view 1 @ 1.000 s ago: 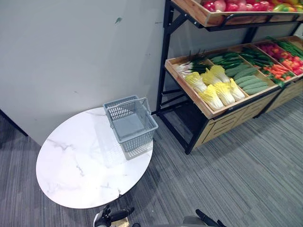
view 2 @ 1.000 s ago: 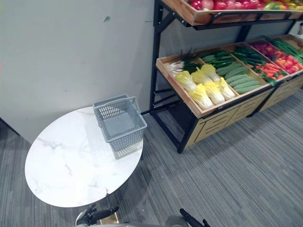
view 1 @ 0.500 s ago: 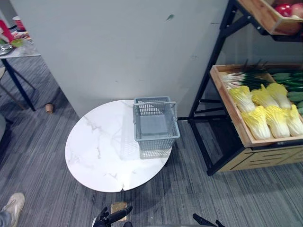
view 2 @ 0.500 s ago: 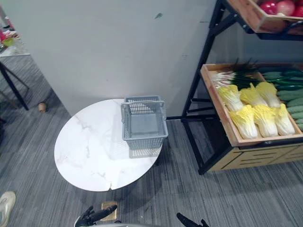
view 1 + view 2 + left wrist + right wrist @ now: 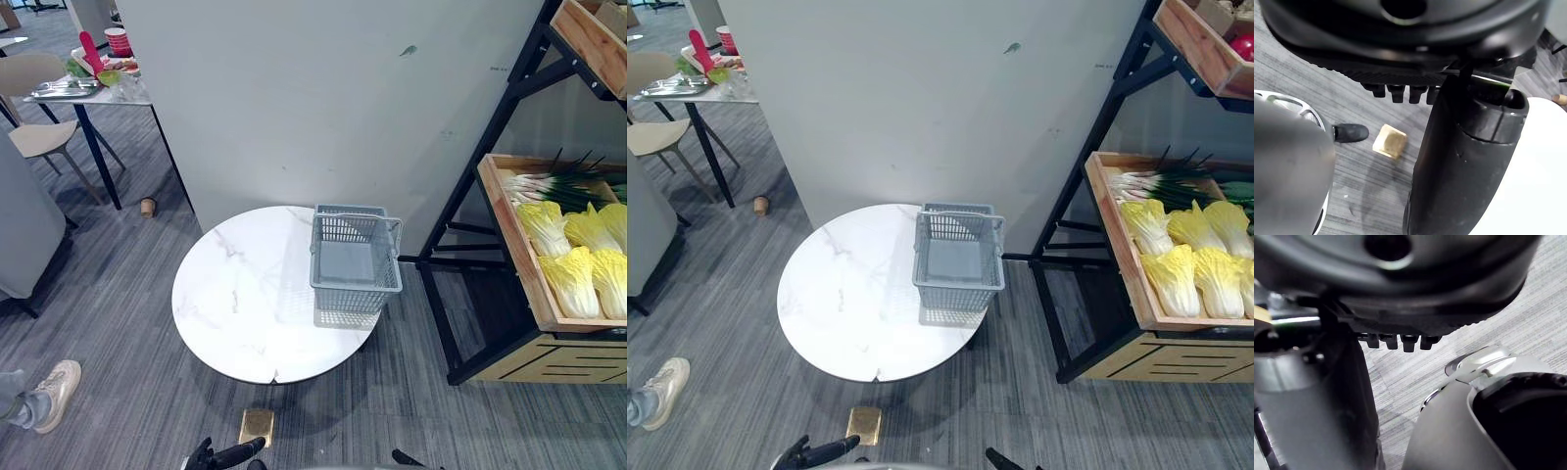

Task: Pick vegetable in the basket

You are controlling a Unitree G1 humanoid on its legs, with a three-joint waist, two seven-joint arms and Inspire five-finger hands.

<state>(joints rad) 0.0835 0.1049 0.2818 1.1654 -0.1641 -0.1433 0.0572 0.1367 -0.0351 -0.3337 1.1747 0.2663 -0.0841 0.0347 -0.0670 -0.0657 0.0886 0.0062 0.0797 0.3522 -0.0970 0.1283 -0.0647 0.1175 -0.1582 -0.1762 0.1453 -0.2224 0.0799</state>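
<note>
Currently, the grey plastic basket (image 5: 355,262) stands upright on the round white marble table (image 5: 245,304), at the table's right-hand edge. Its handle is raised across the top and its bare floor is showing.

The vegetables lie well apart from the basket, at the right of the frame. Pale yellow napa cabbages (image 5: 573,279) lie side by side in a tilted wooden crate (image 5: 514,255), with spring onions (image 5: 549,181) just above them in the same crate. The crate rests on a black rack (image 5: 470,225), which stands against a grey wall (image 5: 294,98) behind the table.

The left hand (image 5: 223,456) shows at the bottom edge, left of centre, low over the carpeted floor (image 5: 127,323) and well apart from table and basket. Its fingers (image 5: 1398,93) hang in a relaxed row and hold nothing. The right hand (image 5: 405,457) shows at the bottom edge, right of centre. Its fingers (image 5: 1408,341) are likewise loose in a row, with nothing held.

A small tan block (image 5: 257,426) lies on the floor just below the table's near edge. At upper left, a second table (image 5: 93,93) carries assorted items, with a beige chair (image 5: 34,137) beside it and a paper cup (image 5: 147,207) on the floor near its leg. A person's pale shoe (image 5: 54,384) shows at lower left.
</note>
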